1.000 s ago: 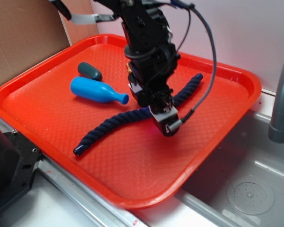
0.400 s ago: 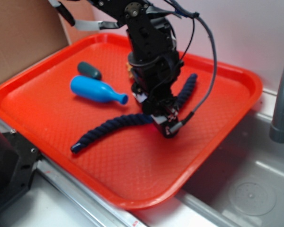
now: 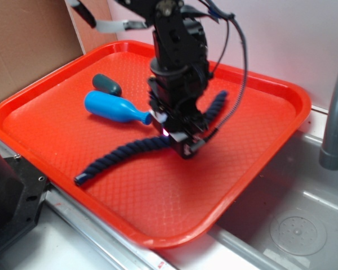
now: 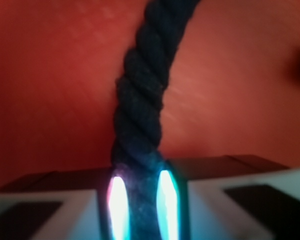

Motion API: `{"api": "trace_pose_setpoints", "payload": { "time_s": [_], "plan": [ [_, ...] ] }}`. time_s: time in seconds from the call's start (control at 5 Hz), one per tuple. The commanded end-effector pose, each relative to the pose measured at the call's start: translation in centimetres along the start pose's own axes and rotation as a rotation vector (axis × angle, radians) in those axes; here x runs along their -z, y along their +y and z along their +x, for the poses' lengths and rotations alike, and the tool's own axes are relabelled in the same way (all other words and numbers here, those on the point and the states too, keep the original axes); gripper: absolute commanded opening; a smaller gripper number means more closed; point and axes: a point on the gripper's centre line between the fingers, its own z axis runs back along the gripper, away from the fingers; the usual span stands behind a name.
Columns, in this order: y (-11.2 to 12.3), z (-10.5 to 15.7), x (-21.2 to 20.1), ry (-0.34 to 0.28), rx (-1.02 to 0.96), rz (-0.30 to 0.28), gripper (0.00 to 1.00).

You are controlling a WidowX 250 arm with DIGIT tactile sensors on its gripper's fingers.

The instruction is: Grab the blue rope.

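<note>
The blue rope [image 3: 124, 153], a thick navy twisted cord, lies across the red tray [image 3: 270, 90] from a capped end at the front left to its far end behind the arm at the back right. My gripper [image 3: 180, 142] is down on the rope's middle and shut on it. In the wrist view the blue rope [image 4: 142, 95] runs up from between the two glowing pads [image 4: 117, 205], squeezed tight between them. The stretch of rope under the gripper is hidden in the exterior view.
A bright blue bottle-shaped toy [image 3: 114, 107] and a short dark teal capsule [image 3: 107, 84] lie on the tray left of the arm. A cardboard wall [image 3: 28, 45] stands at the left. A steel sink [image 3: 293, 225] and grey faucet pipe [image 3: 335, 124] are at the right.
The gripper has closed on the rope. The rope's near end has slid left across the tray and its far end has pulled inward.
</note>
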Motion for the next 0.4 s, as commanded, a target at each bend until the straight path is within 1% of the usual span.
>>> {"api": "trace_pose_setpoints", "payload": {
  "time_s": [0.0, 0.2],
  "plan": [
    [3.5, -2.5, -10.5, -0.140, -0.292, -0.090, 0.00],
    [5.0, -4.8, -13.5, -0.191, -0.393, -0.122, 0.00]
  ]
}}
